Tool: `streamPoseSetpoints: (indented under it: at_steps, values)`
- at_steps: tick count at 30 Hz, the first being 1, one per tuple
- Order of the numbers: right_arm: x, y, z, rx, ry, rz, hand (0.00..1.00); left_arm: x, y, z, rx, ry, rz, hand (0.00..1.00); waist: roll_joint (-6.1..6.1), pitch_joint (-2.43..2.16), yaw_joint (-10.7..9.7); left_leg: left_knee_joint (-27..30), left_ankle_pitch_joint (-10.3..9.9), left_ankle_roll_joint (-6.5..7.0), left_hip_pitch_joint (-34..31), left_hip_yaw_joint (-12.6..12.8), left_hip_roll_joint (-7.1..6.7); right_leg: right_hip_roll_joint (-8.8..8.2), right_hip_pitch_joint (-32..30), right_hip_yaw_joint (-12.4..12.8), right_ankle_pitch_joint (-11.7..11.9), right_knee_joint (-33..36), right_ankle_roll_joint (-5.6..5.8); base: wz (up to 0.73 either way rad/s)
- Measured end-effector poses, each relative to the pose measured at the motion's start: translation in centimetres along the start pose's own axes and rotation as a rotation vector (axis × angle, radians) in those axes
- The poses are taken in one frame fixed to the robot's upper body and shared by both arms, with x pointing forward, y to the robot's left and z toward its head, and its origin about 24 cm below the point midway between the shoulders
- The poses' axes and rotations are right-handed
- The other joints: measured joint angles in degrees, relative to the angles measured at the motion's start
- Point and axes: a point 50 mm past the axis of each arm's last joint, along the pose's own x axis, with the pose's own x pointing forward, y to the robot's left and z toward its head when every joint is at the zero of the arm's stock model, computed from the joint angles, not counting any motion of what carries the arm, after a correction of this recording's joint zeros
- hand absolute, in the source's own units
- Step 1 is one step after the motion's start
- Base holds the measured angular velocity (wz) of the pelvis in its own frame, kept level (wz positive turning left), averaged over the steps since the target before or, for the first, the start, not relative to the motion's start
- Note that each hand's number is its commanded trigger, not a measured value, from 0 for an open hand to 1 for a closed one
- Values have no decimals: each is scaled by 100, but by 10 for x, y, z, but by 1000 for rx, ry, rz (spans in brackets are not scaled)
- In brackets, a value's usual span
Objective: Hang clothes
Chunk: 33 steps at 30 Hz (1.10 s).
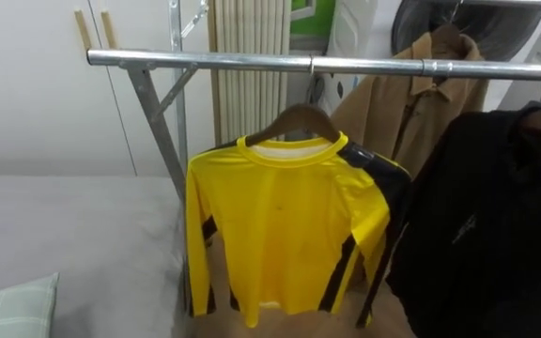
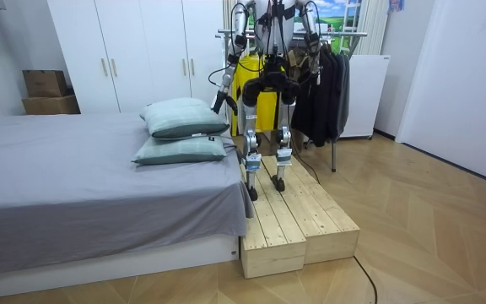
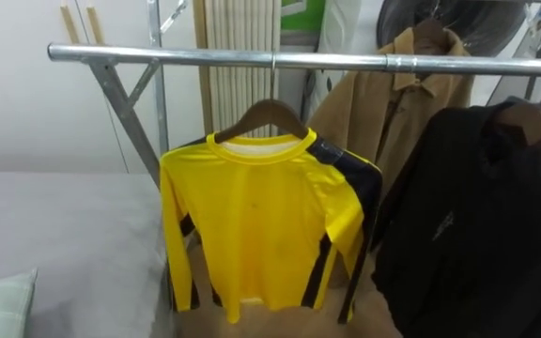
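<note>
Under the silver metal rail, the yellow long-sleeved shirt hangs upright on its brown wooden hanger, ahead and slightly left of the robot; the left hand, low beside the grey bed, looks nearer; it is open.

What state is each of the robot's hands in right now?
Left hand: open; it hangs low at the robot's side.
Right hand: cannot be told.

The long-sleeved shirt is bright yellow with black stripes down its sleeves and sides; its hanger is dark brown wood. The rail is silver, the coat tan, the jacket black, the bed sheet grey, the pillow pale green checked.
</note>
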Motion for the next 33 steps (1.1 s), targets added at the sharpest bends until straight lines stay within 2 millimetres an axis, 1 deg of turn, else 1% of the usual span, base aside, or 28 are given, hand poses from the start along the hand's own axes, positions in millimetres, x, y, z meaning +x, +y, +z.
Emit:
streamPoseSetpoints:
  at_steps: [1, 2, 4, 5, 7, 10, 11, 12, 14, 16, 17, 18, 19, 22, 24, 28, 33]
  values:
    - [-2, 2, -15, -12, 54, 12, 0, 0, -1, -2, -7, 0, -2, 0, 3, 2, -10, -2, -1, -2, 13, 0, 4, -6, 8, -11, 0, -11, 0, 0]
    - [-3, 2, -22, -17, 83, 22, 0, 0, -1, -2, -15, -1, -3, 0, 3, 2, -11, -2, -2, -4, 16, -3, 5, -8, 6, -24, 0, -11, 0, 4]
    - [-10, 3, -49, -9, 192, 60, 0, 0, -3, -3, -33, -1, -6, 0, 19, -4, -9, -1, -9, -6, 2, -20, 4, -13, 21, -38, -4, -10, 2, 0]
    - [-12, 3, -54, 1, 210, 65, 0, 0, -4, -4, -34, -1, -9, 0, 30, -3, -10, 0, -9, -6, 2, -20, 3, -15, 21, -37, -4, -10, 2, 0]
    - [-18, 3, -71, 31, 283, 82, 0, 0, -6, -5, -33, 5, -17, 0, 70, -12, -10, 5, -17, -1, 23, -16, 1, -15, 45, -34, -4, -13, 3, 0]
    - [-24, 7, -88, 47, 358, 104, 0, 0, -11, -8, -37, 17, -42, 0, 124, -27, -10, 7, -32, 1, 33, -21, -1, -3, 43, -22, -18, -14, 17, 0]
    - [-26, 8, -91, 45, 369, 110, 0, 1, -12, -8, -42, 16, -46, 0, 134, -27, -10, 8, -32, 3, 30, -27, -3, 0, 40, -21, -20, -13, 19, 0]
    - [-27, 9, -95, 36, 389, 126, 0, 1, -14, -6, -49, 17, -54, 0, 173, -12, -10, 12, -35, 7, 16, -24, -5, -3, 28, -23, -22, -12, 22, 0]
    - [-29, 12, -98, 22, 404, 157, 0, 1, -16, -3, -74, 17, -68, 0, 180, -16, -12, 10, -37, 11, -26, -25, -7, -14, -4, -25, -21, -11, 22, 0]
    - [-31, 14, -104, 19, 446, 175, 0, 1, -21, -2, -231, 35, -97, 0, 203, -19, -6, 3, -35, 11, 1, -11, -3, -15, 24, -19, -6, -21, 10, 0]
    - [-31, 14, -105, 16, 455, 176, 0, 1, -23, -3, -279, 39, -110, 0, 211, -12, -2, 0, -35, 10, 21, -8, -2, -14, 37, -19, -6, -20, 10, 0]
    - [-32, 14, -108, 18, 469, 177, 0, 0, -27, -3, -369, 45, -140, 0, 205, -6, -3, 1, -36, 10, 29, -8, -1, -13, 50, -21, -10, -29, 14, 0]
    - [-31, 14, -107, 19, 470, 182, 0, -1, -30, -1, -429, 39, -164, 0, 236, -7, -3, 0, -37, 10, 23, -8, -2, -15, 49, -23, -11, -36, 15, 0]
    - [-30, 15, -107, 21, 479, 189, 0, -1, -31, -5, -470, 40, -187, 0, 238, -3, 5, 6, -36, 10, 29, -15, -6, -20, 60, -28, -10, -58, 16, 0]
    - [-31, 15, -108, 21, 490, 187, 0, -1, -32, -5, -470, 36, -194, 0, 251, -8, 9, 17, -36, 9, 29, -23, -9, -24, 59, -36, -9, -103, 21, 4]
    - [-31, 15, -109, 22, 495, 186, 0, -1, -32, -4, -468, 35, -207, 0, 278, 12, 9, 17, -36, 10, 25, -27, -19, -32, 61, -35, -18, -120, 37, 0]
    - [-31, 15, -110, 23, 509, 182, 0, -1, -33, -4, -458, 34, -211, 0, 288, 16, 5, 17, -36, 10, 20, -33, -20, -32, 57, -36, -19, -121, 38, 0]
